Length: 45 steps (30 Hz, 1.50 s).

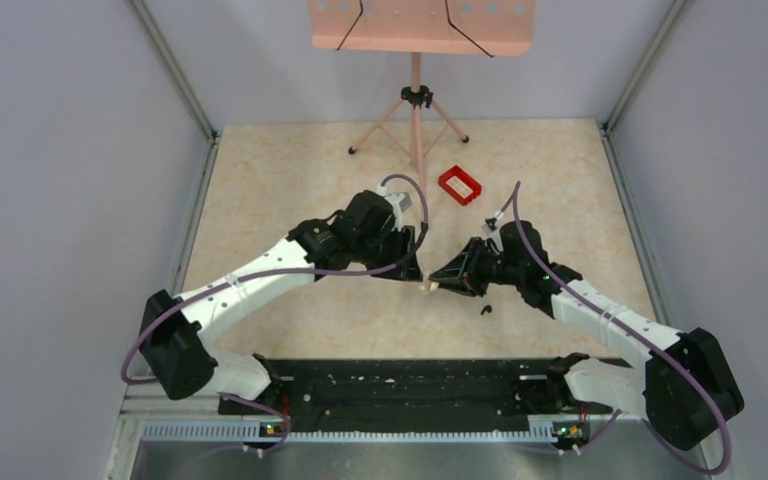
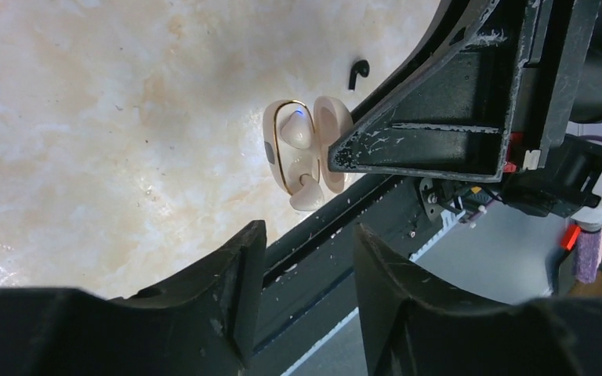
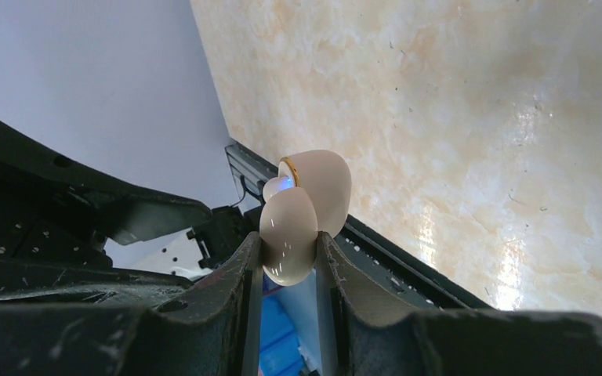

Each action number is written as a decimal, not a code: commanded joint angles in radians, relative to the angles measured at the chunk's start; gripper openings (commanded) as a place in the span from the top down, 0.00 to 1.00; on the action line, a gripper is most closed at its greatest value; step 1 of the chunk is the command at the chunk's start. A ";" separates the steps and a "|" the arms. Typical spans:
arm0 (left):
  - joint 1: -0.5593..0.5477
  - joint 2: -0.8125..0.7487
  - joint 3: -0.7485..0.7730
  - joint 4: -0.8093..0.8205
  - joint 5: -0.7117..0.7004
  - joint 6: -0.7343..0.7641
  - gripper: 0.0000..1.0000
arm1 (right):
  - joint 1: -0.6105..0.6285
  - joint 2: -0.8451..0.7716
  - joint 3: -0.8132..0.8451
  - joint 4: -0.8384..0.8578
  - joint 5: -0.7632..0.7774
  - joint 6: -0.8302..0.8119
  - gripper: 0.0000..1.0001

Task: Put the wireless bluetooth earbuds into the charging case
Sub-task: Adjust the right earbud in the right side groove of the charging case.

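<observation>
**Item:** glossy cream oval charging case with a gilt rim. It was recorded with its lid hinged open, near the middle of the marbled beige table, just ahead of the black rail at the near edge. A blue light was seen inside. Two pale rounded forms were seen in the interior; whether they were buds or moulded wells could not be told.

**Item:** small black comma-shaped earbud. It was found lying on the table, right of the case and apart from it, touched by neither gripper.

**Room:** bare tabletop was noted left of the case and beyond it. A red rectangular tray was set well apart toward the far side, near the feet of a pink tripod stand. The table was bounded left, right and far by grey walls.

**Right gripper**: narrowly set and clamped on one shell half of the case, both fingers pressed to its sides.

**Left gripper**: placed just beside the case on its left, fingers partway apart, nothing held or touched.
</observation>
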 commanded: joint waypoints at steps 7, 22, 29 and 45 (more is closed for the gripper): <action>-0.011 0.099 0.064 -0.057 0.117 -0.004 0.54 | 0.013 0.022 0.049 0.038 -0.008 -0.003 1.00; -0.011 0.158 0.083 -0.032 0.124 -0.018 0.63 | 0.013 0.011 0.043 0.052 -0.011 -0.004 1.00; -0.011 0.168 0.098 -0.029 0.116 -0.018 0.66 | 0.013 0.005 0.037 0.055 -0.011 -0.004 1.00; -0.010 0.199 0.130 -0.074 0.089 0.030 0.71 | 0.012 0.002 0.027 0.061 -0.028 -0.009 1.00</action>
